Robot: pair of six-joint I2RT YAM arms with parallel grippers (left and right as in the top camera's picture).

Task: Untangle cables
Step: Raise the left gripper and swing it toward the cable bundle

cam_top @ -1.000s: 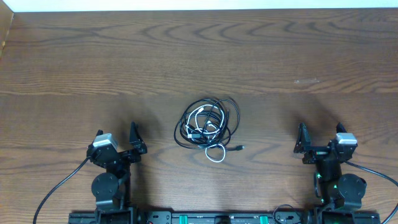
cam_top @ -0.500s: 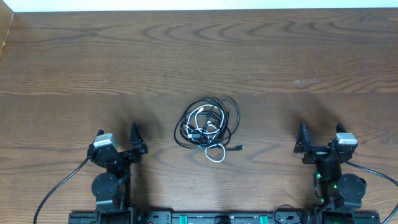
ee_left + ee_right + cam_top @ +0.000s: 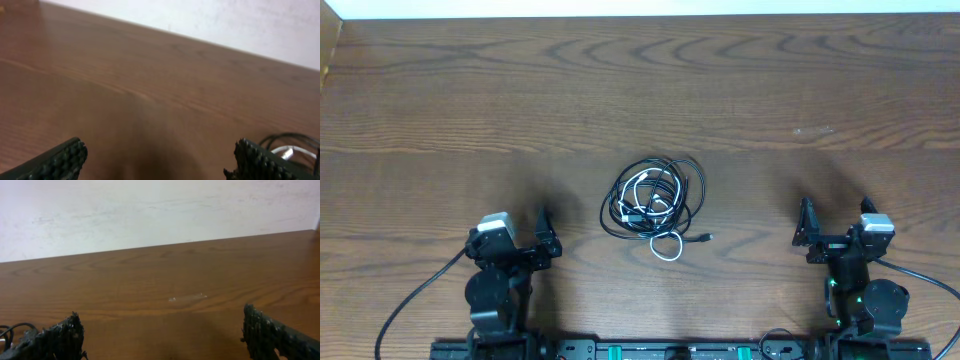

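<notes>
Swinging slightly rightward since earlier: left tool (image 3: 159, 155).

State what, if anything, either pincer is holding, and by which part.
Nothing is held. The left pincer and the right pincer stand open and empty, apart from the tangled bundle of thin black and white cables on the brown wooden table.

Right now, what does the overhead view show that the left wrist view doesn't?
Overhead only: the whole bundle of cables, its white loop nearest the robot, the left arm and right arm. Left wrist only: the studded pads of the left jaws, up close and apart. Both: the wooden table and part of the cables.
</notes>
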